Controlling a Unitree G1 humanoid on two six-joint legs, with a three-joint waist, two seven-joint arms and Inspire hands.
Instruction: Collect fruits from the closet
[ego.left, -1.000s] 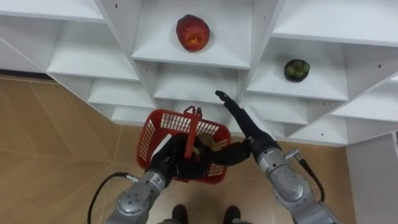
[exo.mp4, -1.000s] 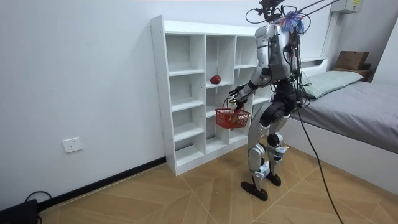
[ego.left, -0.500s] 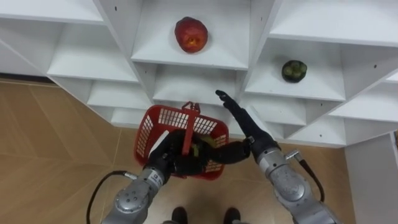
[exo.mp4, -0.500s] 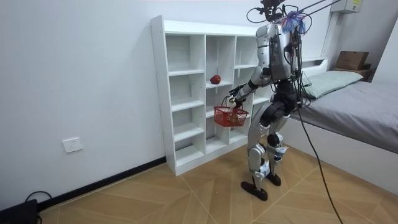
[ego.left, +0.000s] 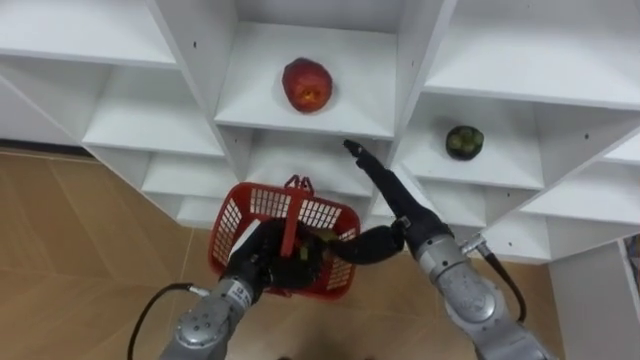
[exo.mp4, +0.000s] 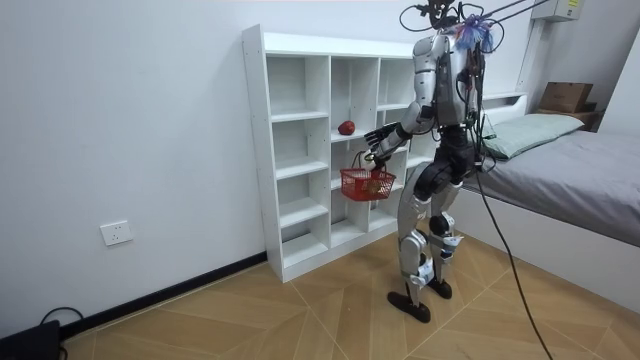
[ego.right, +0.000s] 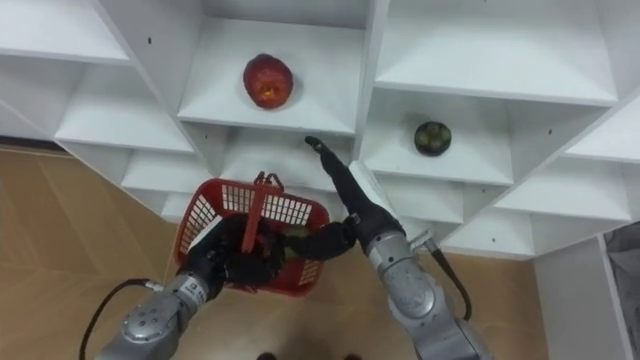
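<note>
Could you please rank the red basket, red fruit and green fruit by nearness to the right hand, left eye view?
1. Red basket, lower left of the right hand.
2. Red fruit, upper left.
3. Green fruit, right.

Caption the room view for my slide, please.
At the white shelf: basket in left hand, right hand extended toward red fruit.

Red basket (ego.left: 236, 234) beneath red fruit (ego.left: 307, 83)
</note>
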